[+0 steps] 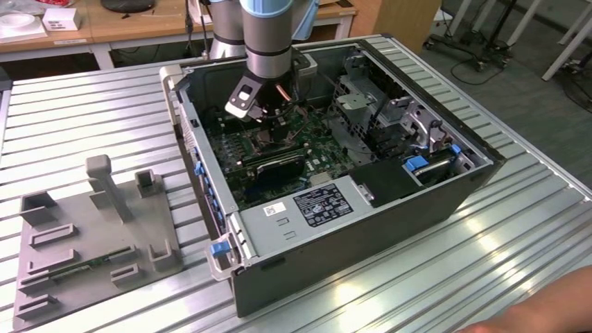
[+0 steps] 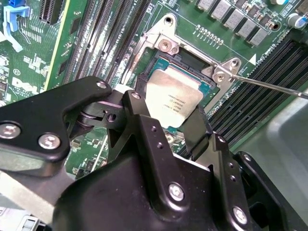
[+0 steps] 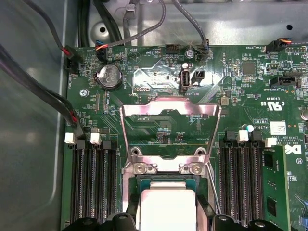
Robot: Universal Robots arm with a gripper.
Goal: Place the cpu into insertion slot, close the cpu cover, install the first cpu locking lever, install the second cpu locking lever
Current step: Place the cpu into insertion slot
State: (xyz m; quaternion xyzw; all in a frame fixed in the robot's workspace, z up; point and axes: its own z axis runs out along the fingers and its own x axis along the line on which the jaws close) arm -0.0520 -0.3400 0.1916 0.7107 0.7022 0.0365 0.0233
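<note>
I'm looking into a robotics lab. An opened computer case (image 1: 370, 229) sits on a slotted aluminium counter (image 1: 83, 118), with wooden desks (image 1: 138, 28) beyond the counter's edge.

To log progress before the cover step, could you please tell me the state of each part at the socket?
insertion slot, uncovered
cpu, held by two opposite edges at the insertion slot
cpu cover, open, folded back
locking lever, unlatched
gripper, shut on the cpu
computer case, side open
</note>
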